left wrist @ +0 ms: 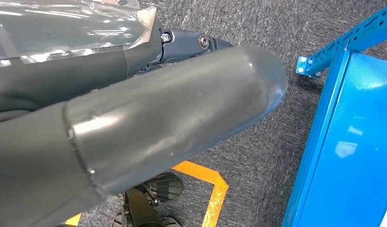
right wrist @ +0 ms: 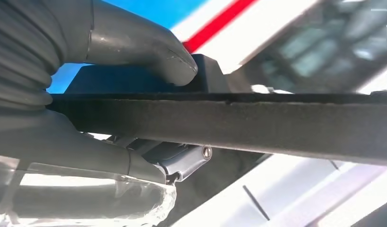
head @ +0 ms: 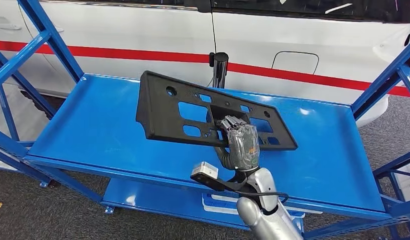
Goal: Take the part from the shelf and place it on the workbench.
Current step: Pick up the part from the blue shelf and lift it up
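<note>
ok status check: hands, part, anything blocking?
Right robot hand grips the black part by its near edge, raised above the blue shelf. Left robot hand holds nothing, low beside the shelf. No obstruction visible.

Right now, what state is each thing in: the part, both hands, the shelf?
Black plastic part: lifted off the shelf deck, tilted, held at its near edge.
Right hand: grips the part, fingers on one face, thumb under the other.
Left hand: hanging beside the shelf over the floor; open or shut unclear.
Blue shelf: top deck bare under the part.
</note>
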### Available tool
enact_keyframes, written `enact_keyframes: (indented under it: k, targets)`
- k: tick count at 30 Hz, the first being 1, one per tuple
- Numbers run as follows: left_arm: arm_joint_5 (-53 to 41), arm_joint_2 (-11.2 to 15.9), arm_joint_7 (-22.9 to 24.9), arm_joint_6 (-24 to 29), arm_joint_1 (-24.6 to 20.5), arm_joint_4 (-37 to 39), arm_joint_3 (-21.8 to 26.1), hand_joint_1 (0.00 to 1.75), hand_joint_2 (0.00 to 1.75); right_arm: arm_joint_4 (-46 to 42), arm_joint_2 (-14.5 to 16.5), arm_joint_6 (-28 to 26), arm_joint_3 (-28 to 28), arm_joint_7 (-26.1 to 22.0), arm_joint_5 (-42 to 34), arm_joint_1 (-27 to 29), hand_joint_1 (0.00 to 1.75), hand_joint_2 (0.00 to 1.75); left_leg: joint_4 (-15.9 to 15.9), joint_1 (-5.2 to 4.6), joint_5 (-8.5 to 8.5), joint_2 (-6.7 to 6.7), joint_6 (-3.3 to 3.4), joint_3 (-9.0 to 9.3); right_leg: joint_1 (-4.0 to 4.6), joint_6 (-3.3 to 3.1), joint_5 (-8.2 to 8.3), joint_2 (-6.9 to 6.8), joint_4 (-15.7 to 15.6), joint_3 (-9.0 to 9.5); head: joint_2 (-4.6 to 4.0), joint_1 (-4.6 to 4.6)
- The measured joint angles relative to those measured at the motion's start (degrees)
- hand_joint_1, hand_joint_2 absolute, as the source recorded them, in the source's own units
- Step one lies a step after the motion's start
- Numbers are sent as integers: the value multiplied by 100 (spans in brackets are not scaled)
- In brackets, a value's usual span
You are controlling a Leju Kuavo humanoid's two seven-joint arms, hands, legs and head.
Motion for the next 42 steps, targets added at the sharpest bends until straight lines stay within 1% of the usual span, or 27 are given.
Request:
enact_keyframes:
  k: [3,5,7,15,19,25,31,37,42]
  targets:
    - [20,-15,-67,-15,0,0,25,0,175,-165,3,-31,-2,-834,-1456,-123,175,175,0,0,0,2,0,1,0,0,1,2,0,1,0,0]
    - [35,-21,-119,-12,1,0,53,0,175,-278,3,-31,-3,-1220,-2248,-234,175,175,0,0,0,2,0,1,-1,1,1,2,0,1,0,0]
    - [49,-25,-153,0,1,0,92,0,175,-376,1,77,-4,-1412,-2858,-367,175,175,0,-1,0,3,0,1,-2,1,1,3,0,1,0,0]
    - [115,-40,-219,98,11,0,226,0,175,-497,-18,774,5,-1591,-4499,-1093,175,175,1,0,1,1,0,-2,-2,2,3,2,2,0,0,0]
    - [123,-52,-283,91,20,1,296,0,175,-461,-52,994,19,-1724,-5285,-1430,175,175,1,0,1,0,0,-3,-2,2,2,2,2,-2,0,0]
    - [140,-53,-292,110,45,2,349,0,175,-373,-142,1033,123,-1808,-5482,-1617,175,175,1,0,1,0,0,-9,-2,2,2,2,2,-5,0,0]
    - [182,-53,-41,193,50,4,437,0,175,-256,-212,1063,353,-1792,-5488,-1709,175,175,1,0,1,-1,0,-11,-2,2,2,1,2,-8,0,0]
    - [185,-53,97,254,54,4,481,0,175,-163,-261,1087,496,-1769,-5497,-1724,175,175,1,0,1,-2,0,-12,-2,2,2,1,2,-9,0,0]
    - [185,-53,114,261,56,4,508,0,175,-95,-279,1105,618,-1762,-5498,-1723,175,175,1,0,1,-2,0,-15,-2,2,2,1,2,-11,0,0]
